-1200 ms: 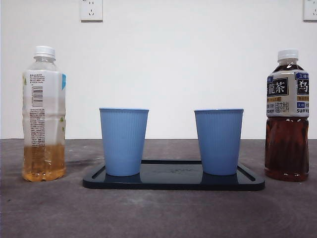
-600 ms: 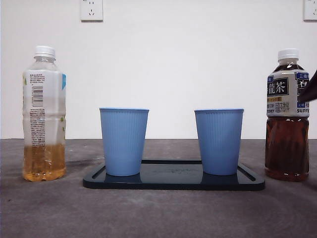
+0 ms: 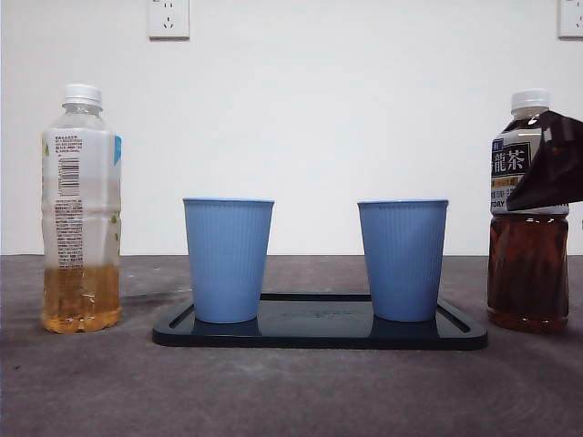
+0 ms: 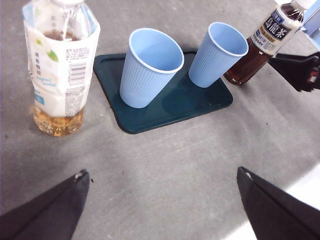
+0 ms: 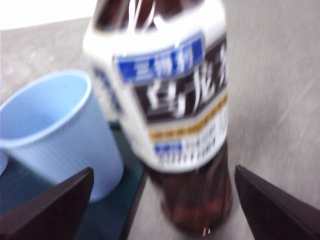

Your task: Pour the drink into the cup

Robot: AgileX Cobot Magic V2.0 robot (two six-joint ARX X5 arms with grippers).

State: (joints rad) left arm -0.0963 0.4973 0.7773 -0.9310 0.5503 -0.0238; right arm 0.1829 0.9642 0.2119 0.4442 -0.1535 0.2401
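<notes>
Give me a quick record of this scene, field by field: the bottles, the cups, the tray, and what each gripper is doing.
dark tea bottle: upright, capped, beside the tray's end
pale tea bottle: upright, capped, about a quarter full, beside the tray's other end
blue cups: two, upright on the tray, one nearer the pale bottle, one nearer the dark bottle; both look empty
tray: dark, flat on the table
right gripper: open, jaws either side of the dark tea bottle, not closed on it
left gripper: open, waiting above the table
</notes>
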